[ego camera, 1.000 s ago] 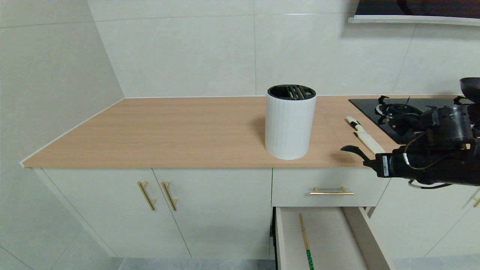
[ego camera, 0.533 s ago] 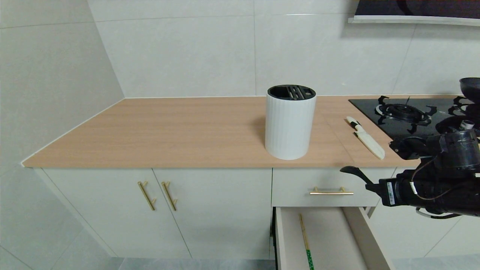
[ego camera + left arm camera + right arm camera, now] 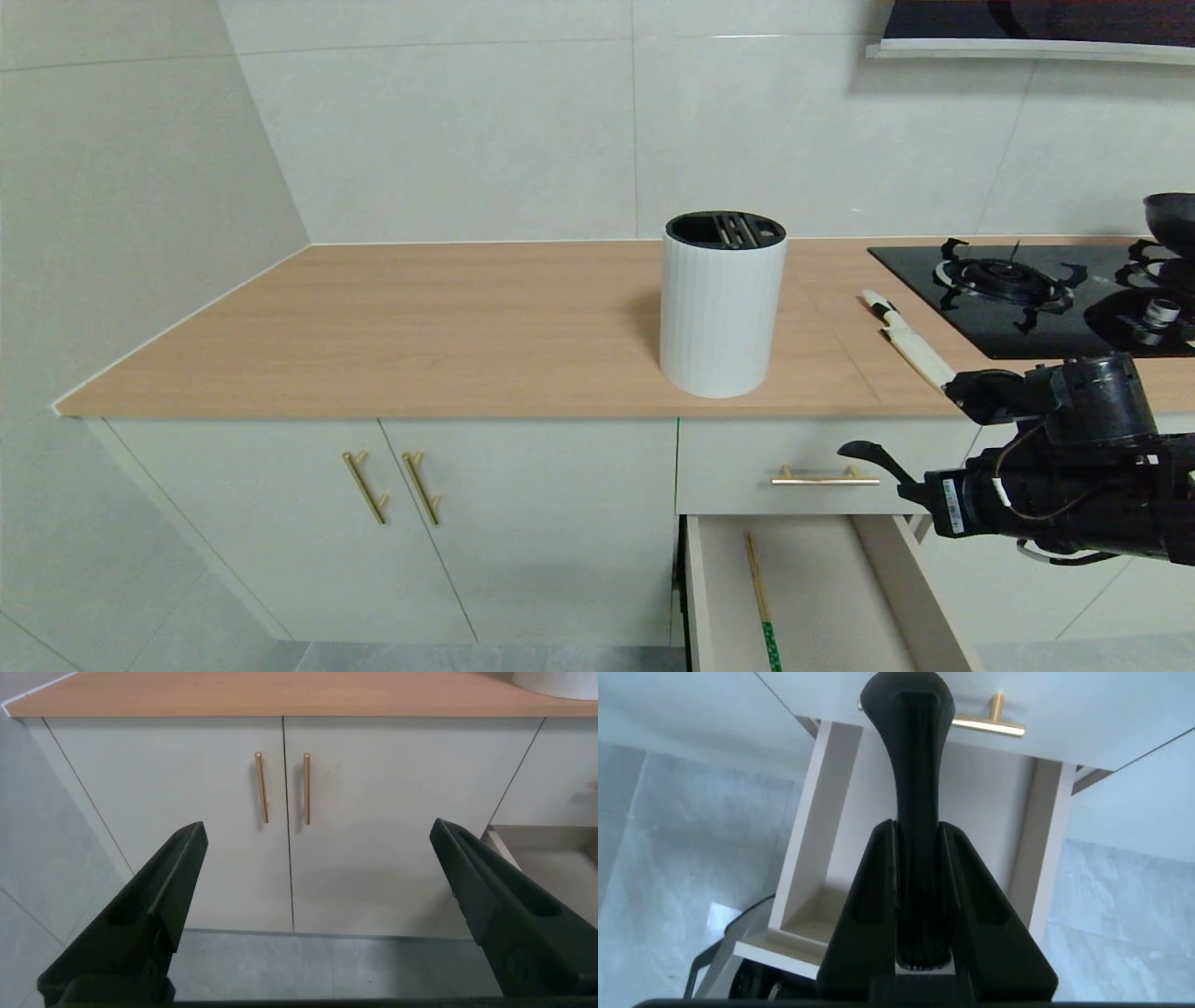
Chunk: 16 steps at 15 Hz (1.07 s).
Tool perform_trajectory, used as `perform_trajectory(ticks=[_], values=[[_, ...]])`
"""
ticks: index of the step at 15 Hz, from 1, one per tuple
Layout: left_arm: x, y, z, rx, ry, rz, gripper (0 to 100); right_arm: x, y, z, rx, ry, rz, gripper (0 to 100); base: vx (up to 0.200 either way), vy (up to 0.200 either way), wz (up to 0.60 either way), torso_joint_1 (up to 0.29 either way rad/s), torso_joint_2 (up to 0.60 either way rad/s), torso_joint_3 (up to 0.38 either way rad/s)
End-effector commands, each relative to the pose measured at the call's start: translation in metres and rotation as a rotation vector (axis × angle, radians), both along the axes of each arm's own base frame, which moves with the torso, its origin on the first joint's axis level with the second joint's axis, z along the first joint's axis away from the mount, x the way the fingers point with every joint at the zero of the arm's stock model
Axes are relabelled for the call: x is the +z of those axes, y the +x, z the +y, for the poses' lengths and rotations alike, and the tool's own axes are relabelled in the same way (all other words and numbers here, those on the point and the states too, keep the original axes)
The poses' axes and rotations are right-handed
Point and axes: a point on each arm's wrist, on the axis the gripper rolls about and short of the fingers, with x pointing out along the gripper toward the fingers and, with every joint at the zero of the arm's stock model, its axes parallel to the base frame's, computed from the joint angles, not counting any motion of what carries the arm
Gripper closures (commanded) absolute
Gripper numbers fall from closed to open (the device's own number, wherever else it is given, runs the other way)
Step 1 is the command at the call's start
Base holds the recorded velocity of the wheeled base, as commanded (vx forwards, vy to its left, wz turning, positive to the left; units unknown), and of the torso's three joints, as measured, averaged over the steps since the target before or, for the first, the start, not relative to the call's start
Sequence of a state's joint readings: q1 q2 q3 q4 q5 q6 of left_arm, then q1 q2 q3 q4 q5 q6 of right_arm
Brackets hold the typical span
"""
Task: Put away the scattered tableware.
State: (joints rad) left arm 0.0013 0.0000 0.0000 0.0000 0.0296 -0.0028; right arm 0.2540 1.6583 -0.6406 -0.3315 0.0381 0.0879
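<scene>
A white-handled knife [image 3: 910, 342] lies on the wooden counter [image 3: 448, 327] between the white ribbed knife block [image 3: 723, 304] and the stove [image 3: 1027, 294]. A pair of chopsticks [image 3: 760, 597] lies in the open lower drawer [image 3: 892, 597]. My right gripper [image 3: 866, 455] hangs below the counter edge, in front of the shut upper drawer's gold handle [image 3: 825, 480]; its fingers [image 3: 918, 784] are closed on a dark object visible between them, above the open drawer [image 3: 822, 849]. My left gripper [image 3: 318, 838] is wide open, low in front of the cabinet doors [image 3: 280, 840].
The stove has black burner grates, and a dark pot [image 3: 1172, 215] sits at its far right. Two cabinet doors with gold handles [image 3: 392, 485] stand left of the drawers. A tiled wall rises behind the counter.
My right arm has dropped from counter height to the front of the upper drawer, uncovering the stove's left burner. The knife, block and chopsticks have not moved.
</scene>
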Motion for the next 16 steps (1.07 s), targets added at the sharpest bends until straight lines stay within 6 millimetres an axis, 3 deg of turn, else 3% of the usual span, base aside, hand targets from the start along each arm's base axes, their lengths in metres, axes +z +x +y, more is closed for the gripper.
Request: perform_trajectory(ticks=[1, 9, 16], values=[[0.0, 0.0, 0.0, 0.001, 0.0, 0.0, 0, -0.006, 0.002, 0.001, 0.001, -0.006, 0.023, 100, 0.0, 0.0, 0.0, 0.0, 0.0, 0.0], [0.0, 0.0, 0.0, 0.001, 0.0, 0.0, 0, -0.018, 0.003, 0.004, 0.015, -0.019, 0.061, 100, 0.0, 0.0, 0.0, -0.006, 0.02, 0.009], [0.0, 0.0, 0.0, 0.0, 0.0, 0.002, 0, -0.031, 0.007, 0.007, 0.022, -0.02, 0.051, 100, 0.0, 0.0, 0.0, -0.179, 0.44, 0.256]])
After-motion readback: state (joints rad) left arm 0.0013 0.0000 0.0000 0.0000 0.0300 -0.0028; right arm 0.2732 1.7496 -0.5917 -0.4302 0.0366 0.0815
